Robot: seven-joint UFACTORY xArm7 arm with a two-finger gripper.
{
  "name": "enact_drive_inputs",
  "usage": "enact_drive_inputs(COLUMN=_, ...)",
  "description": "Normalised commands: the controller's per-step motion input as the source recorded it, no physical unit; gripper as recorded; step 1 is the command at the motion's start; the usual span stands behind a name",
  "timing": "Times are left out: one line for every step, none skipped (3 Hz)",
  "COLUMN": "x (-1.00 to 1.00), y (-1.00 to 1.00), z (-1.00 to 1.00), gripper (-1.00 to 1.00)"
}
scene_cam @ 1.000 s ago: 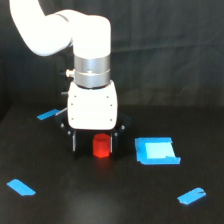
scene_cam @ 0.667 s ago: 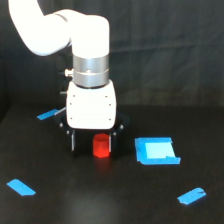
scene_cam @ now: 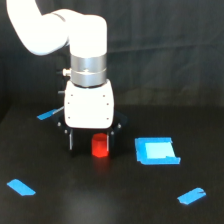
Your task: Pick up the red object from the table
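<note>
Now the gripper [scene_cam: 93,145] is down low at centre frame, straddling the red object [scene_cam: 100,145] on the table [scene_cam: 100,200]. Dark fingers flank the block, positioned for a squeeze; whether they've clamped it, I cannot tell.

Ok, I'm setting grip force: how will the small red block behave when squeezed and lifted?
The small matte red-orange hexagonal block looks solid, so probably stiff, not crushable. Its small size suggests it is light. Standing upright on the black matte table between the pincer fingers, its flat faces should resist rolling, though an off-centre squeeze might tip it.
</note>
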Motion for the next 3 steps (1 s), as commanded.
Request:
enact_drive_inputs(x=0.01, y=0.08, z=-0.18, gripper=0.26)
enact_drive_inputs(x=-0.05, y=0.05, z=-0.18, gripper=0.22)
enact_drive_inputs(x=-0.02, y=0.07, z=-0.04, gripper=0.16)
